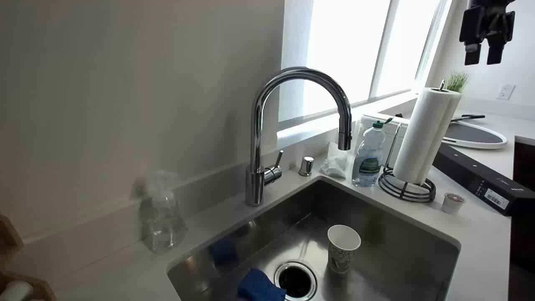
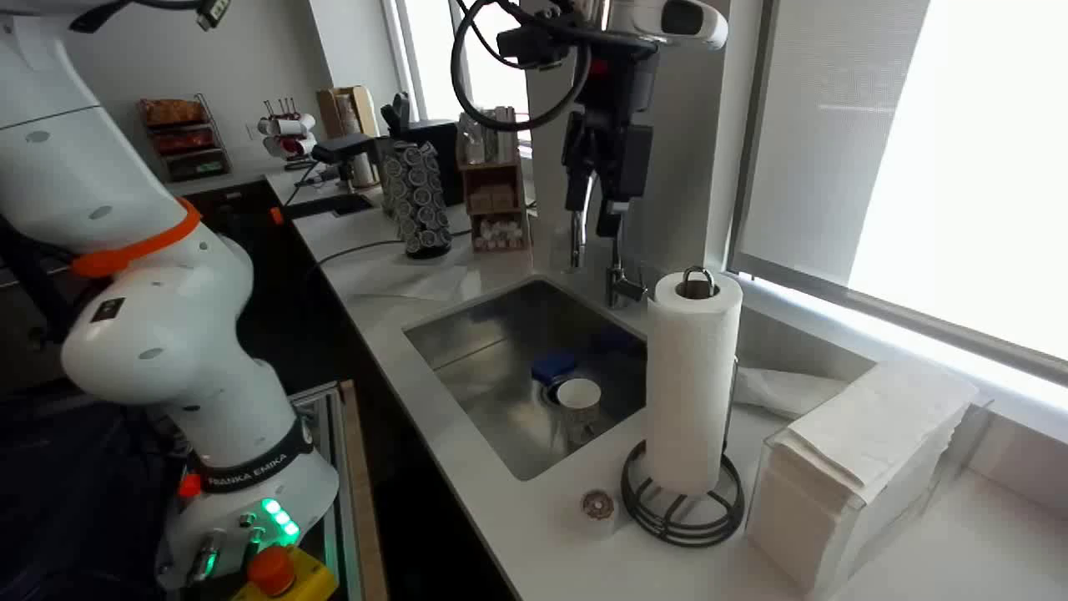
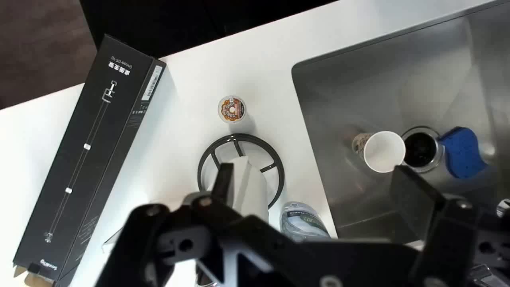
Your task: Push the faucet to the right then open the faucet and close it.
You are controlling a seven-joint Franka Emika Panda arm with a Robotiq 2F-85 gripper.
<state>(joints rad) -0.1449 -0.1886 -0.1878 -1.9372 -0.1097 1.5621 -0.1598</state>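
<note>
The chrome faucet (image 1: 256, 138) stands behind the sink in an exterior view, its arched spout ending near the sink's far corner. Its small side lever (image 1: 278, 159) tilts up. In an exterior view the faucet's base (image 2: 616, 288) shows, while much of the arch is hidden behind my gripper. My gripper (image 1: 483, 58) hangs high, apart from the faucet, above the paper towel side of the counter. It also shows in an exterior view (image 2: 596, 219). In the wrist view my gripper (image 3: 314, 171) has its fingers wide apart with nothing held. I cannot clearly make out the faucet there.
A paper towel roll (image 1: 426, 136) on a wire stand and a soap bottle (image 1: 368, 161) stand beside the sink (image 2: 467, 359). A paper cup (image 1: 342, 246) and a blue sponge (image 1: 260, 286) lie inside it. A black box (image 3: 85, 159) and coffee pod (image 3: 232, 109) are on the counter.
</note>
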